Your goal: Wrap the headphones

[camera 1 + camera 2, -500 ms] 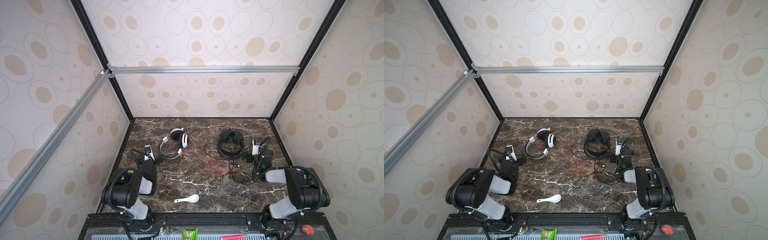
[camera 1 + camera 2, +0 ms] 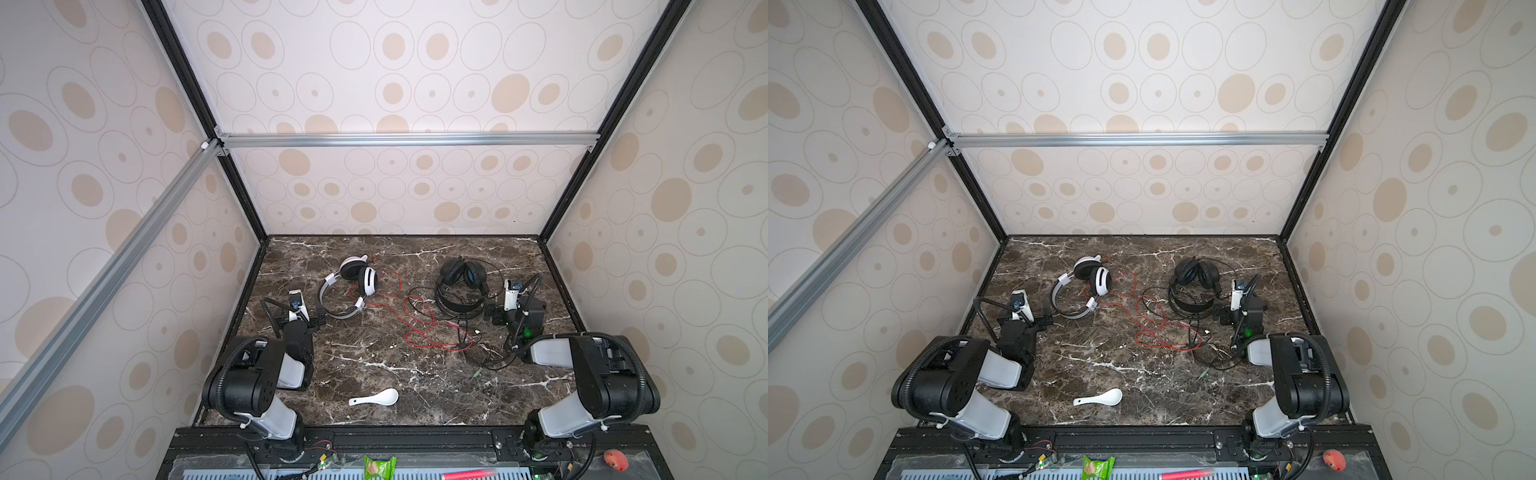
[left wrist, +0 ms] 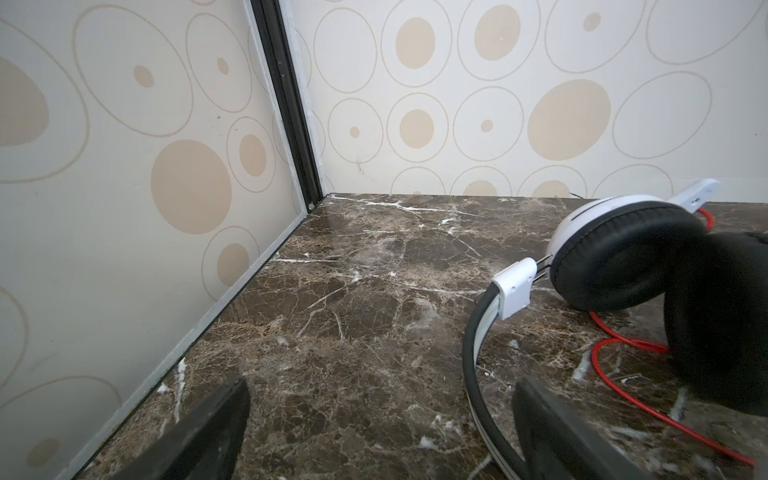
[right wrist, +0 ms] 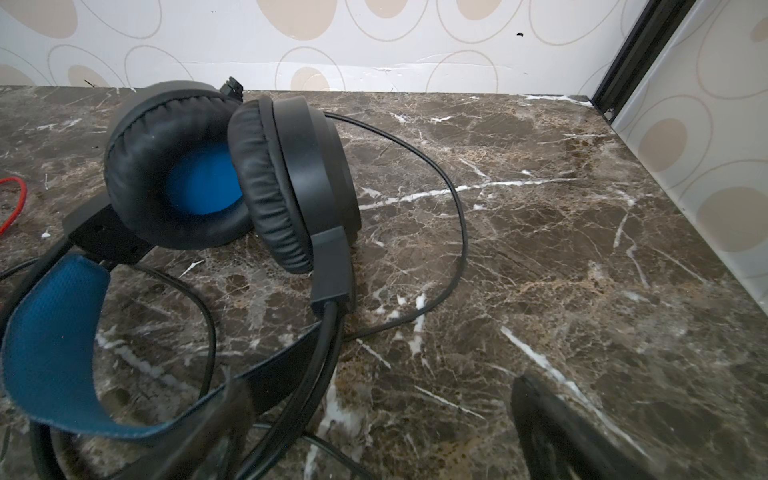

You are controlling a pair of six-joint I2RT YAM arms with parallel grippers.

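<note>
The white headphones [image 2: 368, 280] [image 2: 1100, 280] lie at the back left of the marble table [image 2: 374, 365], black pads [image 3: 623, 257] upright. Their red cord [image 3: 631, 343] trails loose toward the middle. The black headphones [image 2: 455, 270] [image 2: 1187, 270] with blue lining [image 4: 203, 183] lie at the back right, their black cord [image 4: 462, 232] looping around them. My left gripper [image 2: 318, 319] [image 3: 380, 432] is open and low, with the white set's grey band just inside one finger. My right gripper [image 2: 492, 311] [image 4: 382, 432] is open too, with the black band by its left finger.
A white spoon [image 2: 376, 398] [image 2: 1100, 398] lies near the front middle. Patterned walls close in the left, back and right sides. A green packet [image 2: 378, 467] and a red pen [image 2: 467, 473] sit on the front ledge below the table.
</note>
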